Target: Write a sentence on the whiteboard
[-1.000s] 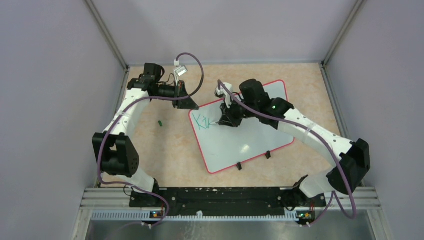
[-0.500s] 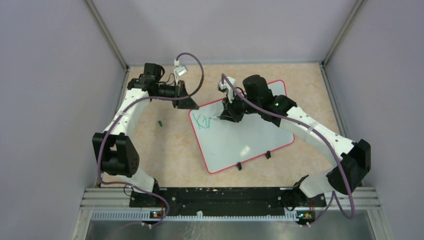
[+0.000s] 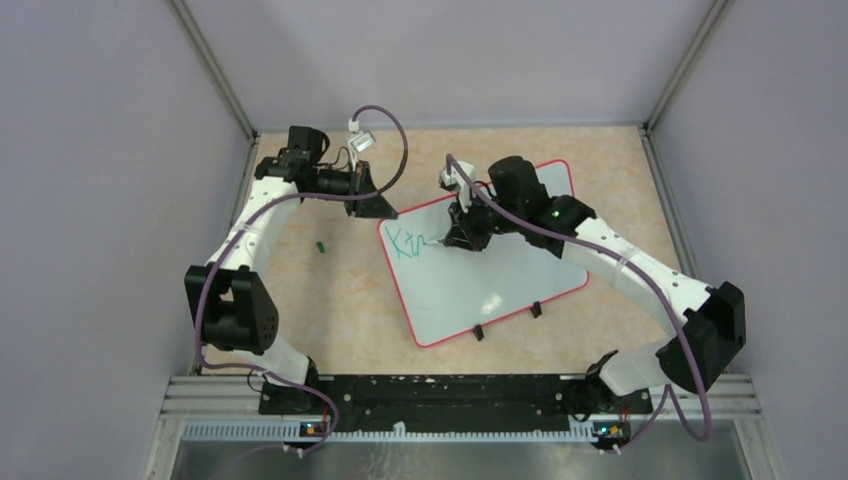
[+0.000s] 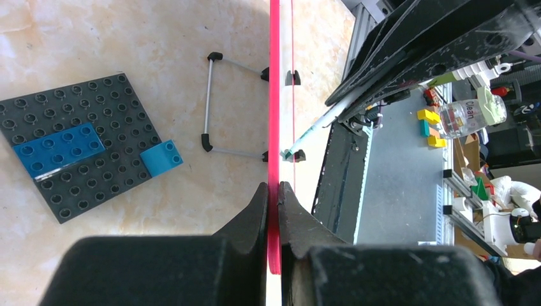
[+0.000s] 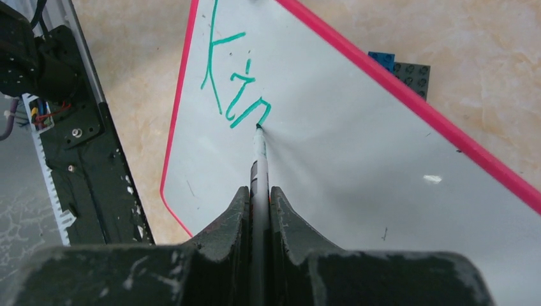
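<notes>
The sentence now reads "Kin": the n went on in the last second, and the marker tip touches its stroke end. Right gripper clamped on marker. Left gripper pinched on the whiteboard rim at its far-left corner, steadying it. The board lies aslant, near the middle of the table. First word is partway; most is left.

Teal lettering at marker tip, on whiteboard
</notes>
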You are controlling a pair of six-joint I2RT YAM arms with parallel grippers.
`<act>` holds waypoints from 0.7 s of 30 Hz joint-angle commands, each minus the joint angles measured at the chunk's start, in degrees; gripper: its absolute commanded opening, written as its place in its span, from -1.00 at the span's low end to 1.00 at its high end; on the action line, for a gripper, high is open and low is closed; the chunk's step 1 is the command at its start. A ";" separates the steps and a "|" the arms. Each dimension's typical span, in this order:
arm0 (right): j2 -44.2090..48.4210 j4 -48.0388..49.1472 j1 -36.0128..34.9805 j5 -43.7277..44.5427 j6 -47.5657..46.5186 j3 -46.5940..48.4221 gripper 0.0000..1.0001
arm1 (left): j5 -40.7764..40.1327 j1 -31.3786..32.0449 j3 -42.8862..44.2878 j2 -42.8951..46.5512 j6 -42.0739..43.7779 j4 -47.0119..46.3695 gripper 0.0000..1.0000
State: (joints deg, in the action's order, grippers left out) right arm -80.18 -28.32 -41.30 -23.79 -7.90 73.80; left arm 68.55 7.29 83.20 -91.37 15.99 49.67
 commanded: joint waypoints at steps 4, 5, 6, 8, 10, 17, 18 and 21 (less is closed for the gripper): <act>1.40 0.50 0.13 0.54 -0.63 -3.06 -1.00 | 1.45 1.50 0.01 0.76 -0.22 1.27 -1.00; 1.60 0.53 0.11 0.60 -0.55 -2.88 -1.00 | 1.49 1.50 -0.01 0.72 -0.17 1.25 -1.00; 1.68 0.34 0.08 0.63 -0.54 -2.54 -1.00 | 1.57 1.51 0.00 0.68 -0.17 1.30 -1.00; 2.01 0.02 0.16 0.07 -0.37 -1.42 -1.00 | 1.55 1.50 -0.03 0.67 -0.17 1.38 -1.00; 2.66 0.05 0.31 -0.14 -0.27 -0.11 -1.00 | 1.58 1.51 0.02 0.67 -0.20 1.27 -1.00; 4.50 0.02 2.71 -0.91 -0.25 2.03 -1.00 | 1.49 1.51 -0.40 1.11 0.01 1.27 -1.00; 4.52 -0.07 2.78 -0.64 -0.31 2.08 -1.00 | 1.54 1.50 -0.35 1.11 0.00 1.29 -1.00; 4.13 -0.16 2.80 0.21 -0.65 2.08 -1.00 | 1.67 1.50 -0.24 1.02 0.01 1.23 -1.00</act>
State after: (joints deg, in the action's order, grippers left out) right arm -77.80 -29.61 -38.81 -24.82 -7.90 73.01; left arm 69.14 7.33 83.20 -91.35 15.97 49.74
